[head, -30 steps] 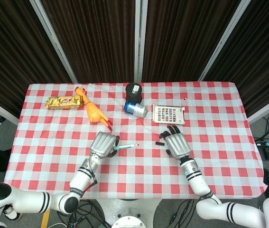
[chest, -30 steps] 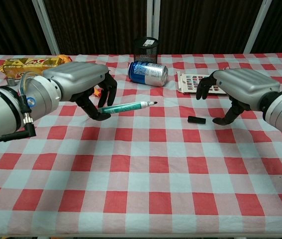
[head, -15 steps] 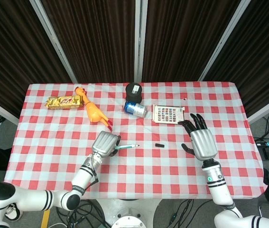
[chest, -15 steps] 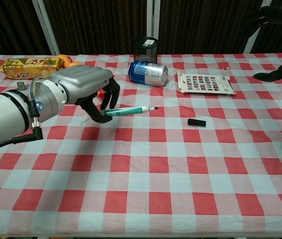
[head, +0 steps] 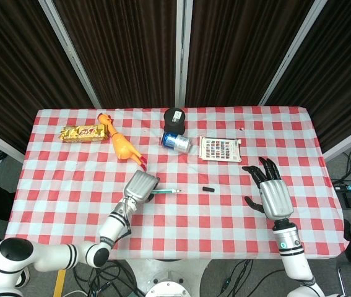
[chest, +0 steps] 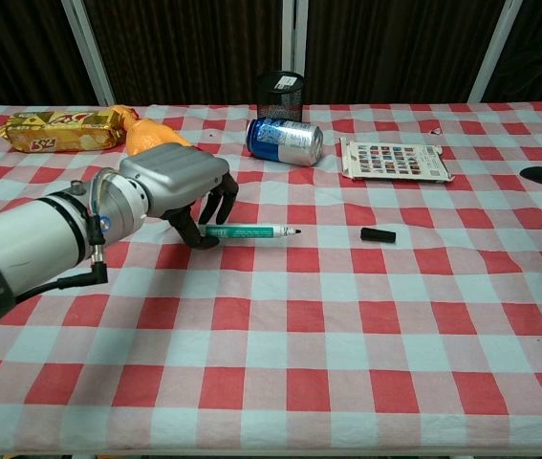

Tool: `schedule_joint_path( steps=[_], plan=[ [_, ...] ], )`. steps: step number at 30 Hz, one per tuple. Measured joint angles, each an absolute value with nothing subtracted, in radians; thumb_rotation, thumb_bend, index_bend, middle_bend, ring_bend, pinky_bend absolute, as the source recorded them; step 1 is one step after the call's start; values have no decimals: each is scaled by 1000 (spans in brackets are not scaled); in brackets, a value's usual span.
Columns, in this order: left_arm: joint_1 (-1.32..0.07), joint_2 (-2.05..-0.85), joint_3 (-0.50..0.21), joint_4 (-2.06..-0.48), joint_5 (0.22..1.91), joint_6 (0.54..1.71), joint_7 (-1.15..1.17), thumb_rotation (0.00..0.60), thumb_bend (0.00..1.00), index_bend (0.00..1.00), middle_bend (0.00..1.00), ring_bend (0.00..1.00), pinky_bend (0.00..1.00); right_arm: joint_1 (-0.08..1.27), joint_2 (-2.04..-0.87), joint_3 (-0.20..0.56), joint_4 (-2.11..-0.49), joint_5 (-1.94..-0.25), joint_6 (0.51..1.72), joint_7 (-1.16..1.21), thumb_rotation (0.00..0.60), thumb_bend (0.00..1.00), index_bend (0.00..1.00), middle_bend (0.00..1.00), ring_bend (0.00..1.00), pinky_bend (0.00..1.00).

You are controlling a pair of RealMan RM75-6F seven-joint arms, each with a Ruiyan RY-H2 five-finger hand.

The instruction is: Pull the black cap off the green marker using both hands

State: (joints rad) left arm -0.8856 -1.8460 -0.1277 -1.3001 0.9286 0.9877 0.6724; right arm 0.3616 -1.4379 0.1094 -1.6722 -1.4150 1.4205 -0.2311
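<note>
- Already separated: black cap [chest: 378, 234] lies alone near table centre, well apart from the green marker [chest: 249, 230], whose bare tip is pointed toward it.
- Marker is seen low at the checked cloth [chest: 347, 316], its rear end pinched by left hand [chest: 177, 187], fingers curled over it; contact w/ cloth can't be told.
- Right hand [head: 272, 193] is held above the table's right side, fingers spread, nothing gripped.
- Soda can [chest: 284, 141] lies on its side toward the far edge, mesh pen cup [chest: 281, 94] behind it, colour card [chest: 392, 159] beside it.
- Rubber chicken [head: 118, 142] & snack pack [head: 83, 132] sit near the far left corner.
</note>
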Motion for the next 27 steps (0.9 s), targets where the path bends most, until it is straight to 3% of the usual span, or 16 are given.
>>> schedule_joint_path(
  steps=[7,11,16,18,23,27],
  plan=[
    [-878,-1845,-135,-1290,932,990,672,600,244,373,424,902,836,351,-1439,115,-1665,-1428,1428,-226,600,54,213,251,21,38],
    [-872,-1827,-147,-1320,940,1015,675,600,223,357,404,882,831,343,-1435,119,-1661,-1432,1431,-210,600,54,206,250,21,38],
    [-845,-1776,-163,-1389,956,1101,685,600,206,359,395,742,791,330,-1428,118,-1660,-1450,1447,-193,600,54,205,246,21,37],
    [-825,-1757,-168,-1408,969,1154,685,600,208,353,382,645,706,322,-1426,115,-1660,-1461,1459,-190,600,54,205,239,19,34],
    [-725,-1697,-177,-1462,1023,1344,626,600,248,312,240,288,336,295,-1415,103,-1661,-1491,1497,-197,600,51,205,214,3,16],
    [-615,-1642,-159,-1480,1114,1488,513,600,251,295,226,193,202,266,-1401,85,-1672,-1514,1527,-219,600,45,213,174,0,1]
  ],
)
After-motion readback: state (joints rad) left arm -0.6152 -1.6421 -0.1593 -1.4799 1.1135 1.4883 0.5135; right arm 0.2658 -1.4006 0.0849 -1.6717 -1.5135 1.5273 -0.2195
